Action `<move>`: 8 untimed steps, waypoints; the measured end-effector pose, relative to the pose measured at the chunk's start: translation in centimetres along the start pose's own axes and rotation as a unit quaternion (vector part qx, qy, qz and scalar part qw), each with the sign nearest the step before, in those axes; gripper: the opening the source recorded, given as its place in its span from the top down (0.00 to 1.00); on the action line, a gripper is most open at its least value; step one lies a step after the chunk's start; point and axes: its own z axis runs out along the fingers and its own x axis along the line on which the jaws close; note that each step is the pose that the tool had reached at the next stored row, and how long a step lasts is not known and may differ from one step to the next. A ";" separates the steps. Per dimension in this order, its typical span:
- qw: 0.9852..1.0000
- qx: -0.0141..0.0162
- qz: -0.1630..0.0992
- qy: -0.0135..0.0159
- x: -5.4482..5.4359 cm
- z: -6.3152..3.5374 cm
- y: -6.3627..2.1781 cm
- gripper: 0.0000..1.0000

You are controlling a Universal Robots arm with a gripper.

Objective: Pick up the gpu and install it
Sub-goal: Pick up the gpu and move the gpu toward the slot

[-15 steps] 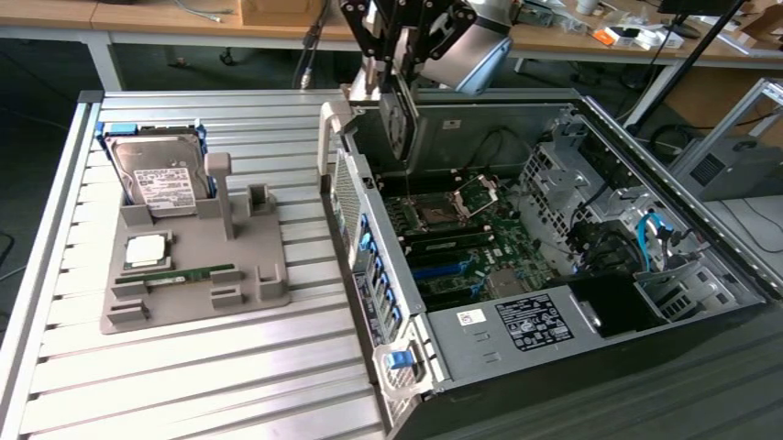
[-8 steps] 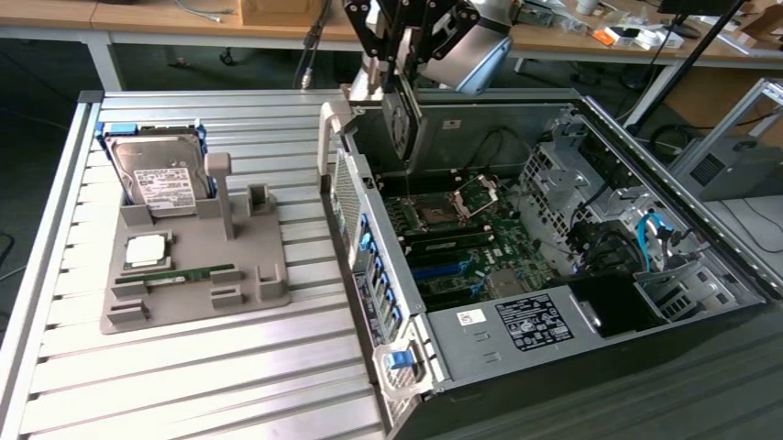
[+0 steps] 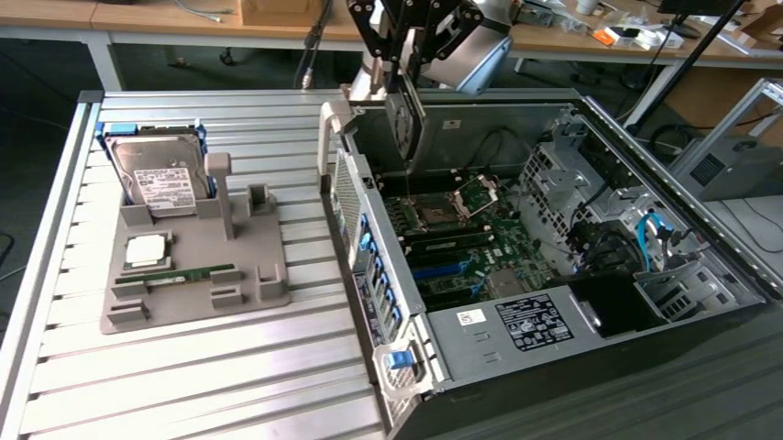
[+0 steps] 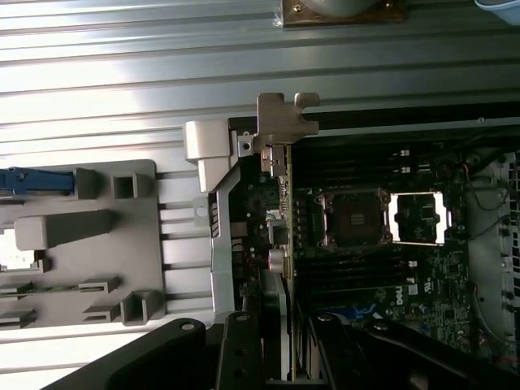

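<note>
The gpu (image 3: 405, 124) hangs on edge, upright, over the far-left corner of the open computer case (image 3: 551, 321). My gripper (image 3: 404, 66) is shut on its upper edge and holds it above the case wall. In the wrist view the gpu (image 4: 286, 219) shows edge-on, its silver bracket (image 4: 286, 120) at the far end over the case's rear wall. My gripper (image 4: 281, 357) clamps it between two black fingers (image 4: 241, 349). The motherboard (image 3: 459, 247) lies below, apart from the card.
A grey fixture (image 3: 263, 275) on the slatted table at the exterior view's left carries a hard drive (image 3: 159, 179), a CPU chip (image 3: 147, 249) and a RAM stick (image 3: 178, 275). Inside the case are the open CPU socket (image 4: 357, 219), drive cages and cables (image 3: 648, 234).
</note>
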 end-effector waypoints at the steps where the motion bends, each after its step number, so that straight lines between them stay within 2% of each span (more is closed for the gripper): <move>1: 1.000 0.000 0.000 0.000 -0.1 0.01 0.00 0.73; 8: 1.000 0.000 0.000 0.000 -0.4 0.02 0.03 0.73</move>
